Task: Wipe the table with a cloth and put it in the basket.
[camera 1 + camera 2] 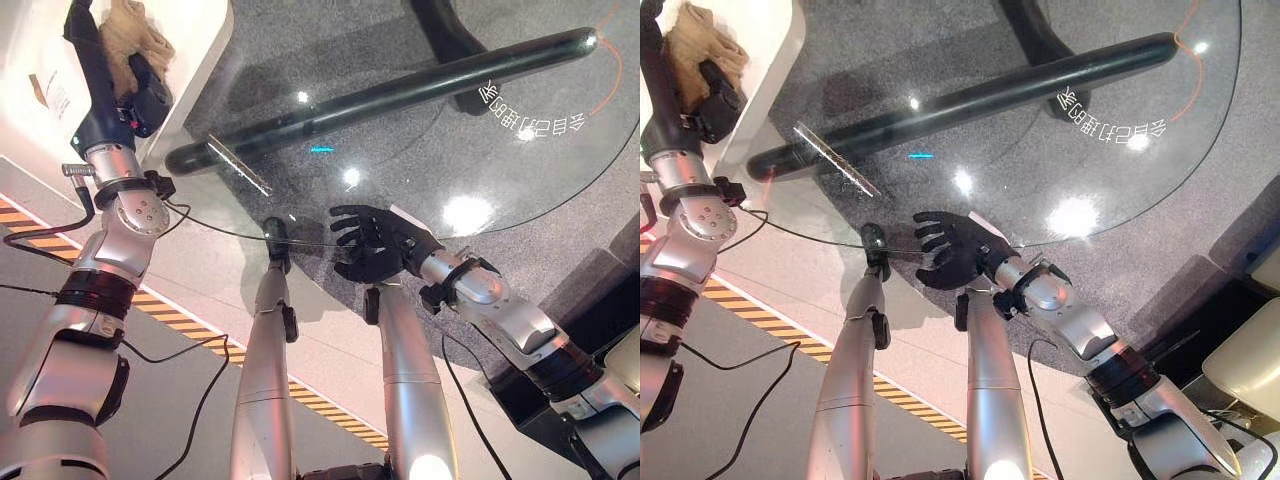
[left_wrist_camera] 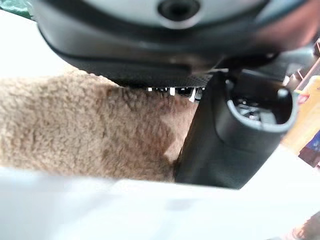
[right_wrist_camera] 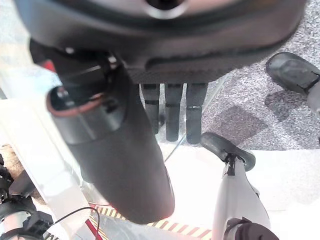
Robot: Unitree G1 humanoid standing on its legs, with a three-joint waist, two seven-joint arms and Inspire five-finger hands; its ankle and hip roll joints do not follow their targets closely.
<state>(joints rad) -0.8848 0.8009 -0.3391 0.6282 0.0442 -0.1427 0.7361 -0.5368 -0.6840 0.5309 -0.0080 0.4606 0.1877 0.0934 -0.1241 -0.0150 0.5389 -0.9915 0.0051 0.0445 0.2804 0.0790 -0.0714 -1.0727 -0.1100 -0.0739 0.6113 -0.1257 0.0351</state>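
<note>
A tan fleecy cloth (image 1: 135,32) hangs inside the white basket (image 1: 200,60) at the far left, beside the round glass table (image 1: 500,130). My left hand (image 1: 105,90) reaches into the basket, with its fingers and its thumb (image 2: 235,130) spread open at the cloth; the basket's white rim runs in front. Above the table's near edge my right hand (image 1: 372,245) hovers palm down, its fingers (image 3: 172,112) straight and nothing held.
Through the glass I see a thick black tube (image 1: 400,90) of the table's frame and grey carpet. Yellow-and-black floor tape (image 1: 180,325) runs along the near side. A beige seat (image 1: 1250,370) stands at the right.
</note>
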